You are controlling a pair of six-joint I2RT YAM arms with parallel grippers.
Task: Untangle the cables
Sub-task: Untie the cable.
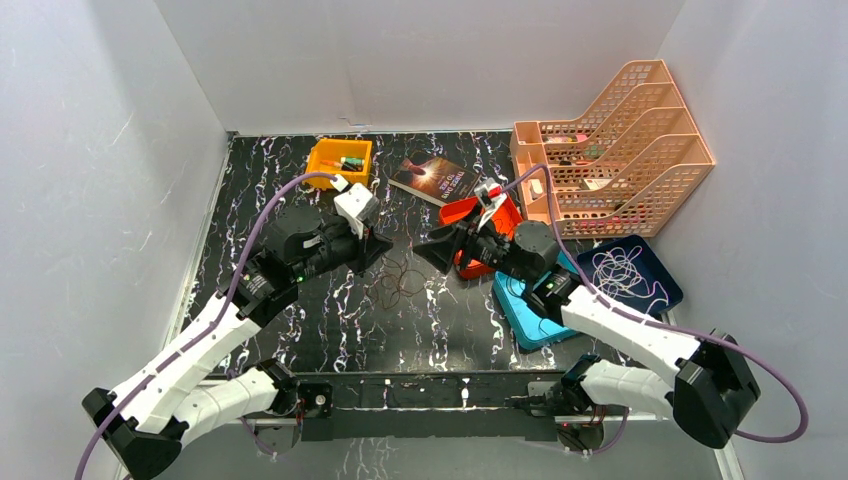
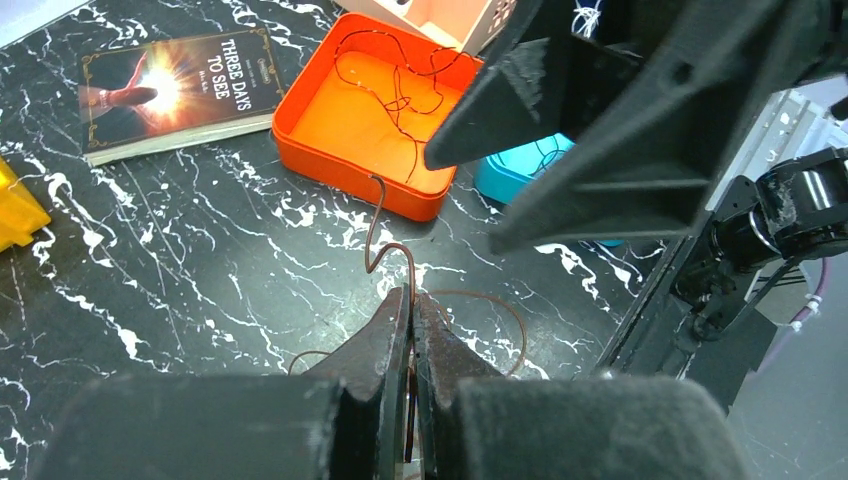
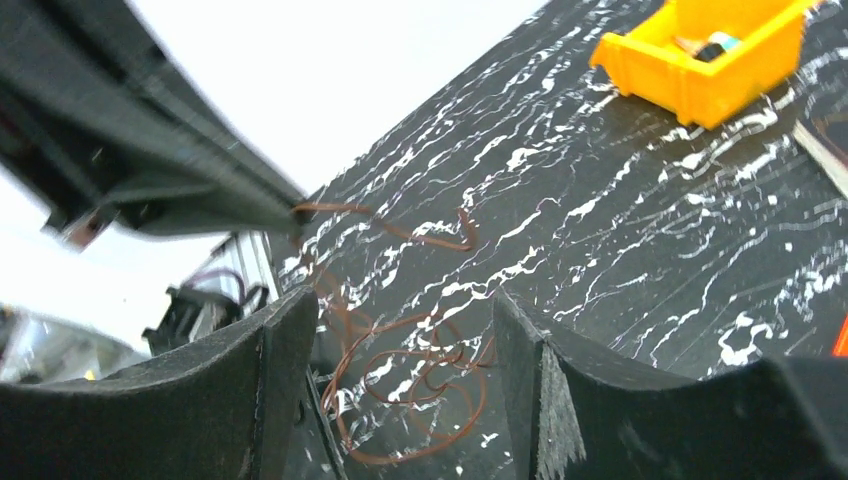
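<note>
Left arm [image 1: 190,350]: white shell links, black joint housings between them. Right arm [image 1: 630,330]: same white-and-black build, bulky black housing seen at lower right of frame. Purple cables [image 1: 250,235]: thick, routed along both arms, standing off links in loops. White camera block [image 1: 355,203] mounted at left wrist. Left gripper [image 2: 411,300] and right gripper [image 3: 400,310]: matte black, grainy surface, fingers wedge-shaped and tapered to narrow tips. Black rail [image 1: 430,392] seen between arm bases, bottom centre of frame.
</note>
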